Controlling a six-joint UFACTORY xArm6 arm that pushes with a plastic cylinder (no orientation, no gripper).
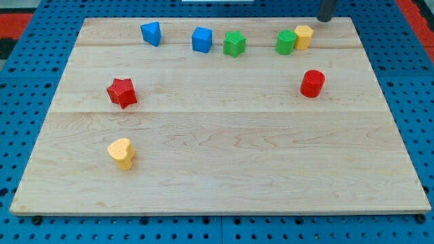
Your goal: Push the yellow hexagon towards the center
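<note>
One yellow hexagon [304,36] touches a green block [285,43] — my tip [326,18] near.

text: none readable | labels: none | numbers: 0

Bright, even lighting across pale wooden board [224,156]; no dim corners. Soft diffuse light, seemingly overhead: shadows short and faint, hugging block bases, e.g. under red cylinder block [312,83] and yellow heart-shaped block [121,153]. No hard glare on wood; grain lines readable. Blue perforated table surface [420,88] saturated, slightly shiny. Image low-resolution, mildly soft; block edges fuzzy. Board edges look straight, no obvious warping. Dark rod [326,9] at view's top cropped, blurred.
</note>
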